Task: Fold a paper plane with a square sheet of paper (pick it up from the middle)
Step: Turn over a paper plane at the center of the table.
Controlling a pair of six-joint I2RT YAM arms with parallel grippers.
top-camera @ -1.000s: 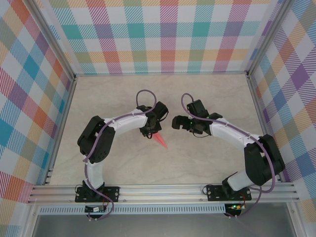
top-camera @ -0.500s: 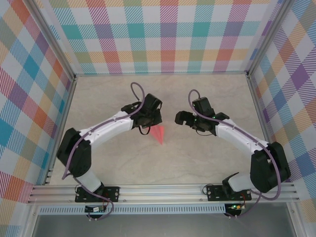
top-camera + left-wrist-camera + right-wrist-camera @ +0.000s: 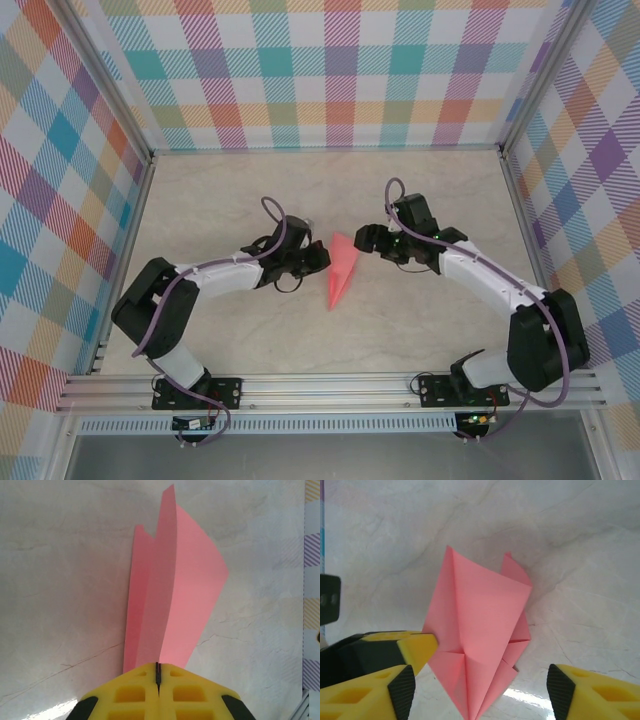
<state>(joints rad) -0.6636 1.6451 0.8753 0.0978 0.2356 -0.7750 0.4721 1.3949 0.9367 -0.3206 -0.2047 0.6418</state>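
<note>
The paper plane (image 3: 340, 272) is a salmon-pink pointed fold held over the middle of the table, tip toward the near edge. My left gripper (image 3: 322, 258) is shut on its left side. In the left wrist view the yellow jaws (image 3: 158, 671) are pressed together and the paper plane (image 3: 175, 590) fans out beyond them. My right gripper (image 3: 368, 240) stands just right of the plane, open. In the right wrist view its fingers (image 3: 480, 687) straddle the paper plane (image 3: 480, 615) without touching it. The left gripper's fingertip (image 3: 417, 647) shows at the paper's left edge.
The pale marbled tabletop (image 3: 250, 200) is walled by checkered panels on three sides. An aluminium rail (image 3: 330, 385) with both arm bases runs along the near edge.
My left gripper has risen higher and swung the paper plane to the right, so it now shows broader. The right gripper's jaws have narrowed somewhat around it.
</note>
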